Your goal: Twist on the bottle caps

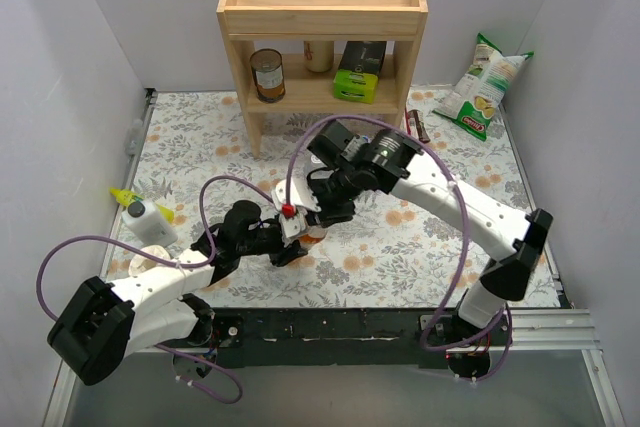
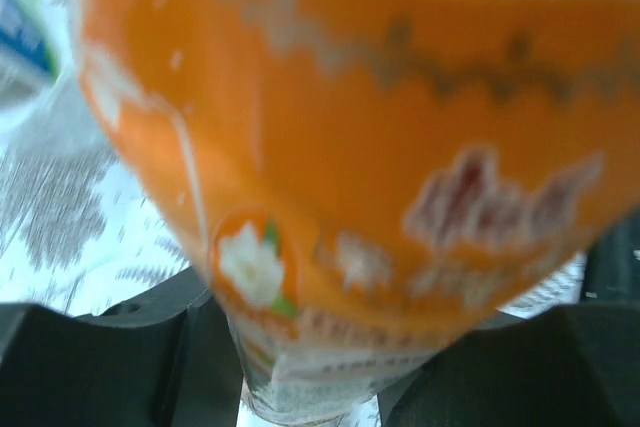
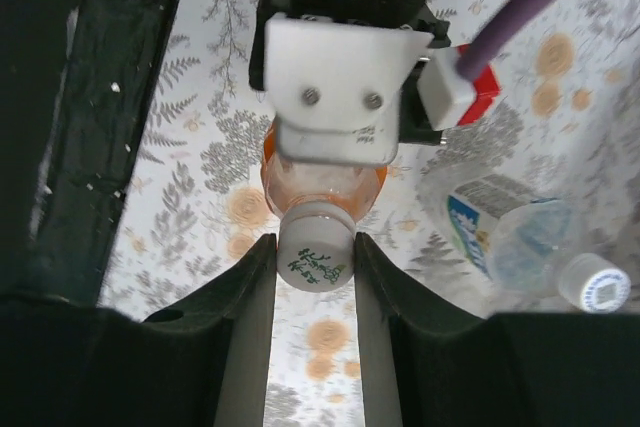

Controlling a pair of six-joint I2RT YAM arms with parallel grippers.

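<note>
white arms (image 1: 470,202), purple cables (image 1: 466,237), black right gripper (image 3: 315,265), silver screws.

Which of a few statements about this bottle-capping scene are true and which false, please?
1. The left gripper grips the orange bottle. True.
2. The right gripper is closed on a blue cap. False: it is closed on the white cap atop the orange bottle.
3. The can lies on its side. False: it stands upright in the shelf.
4. A chips bag sits at the far right corner of the table. True.
</note>
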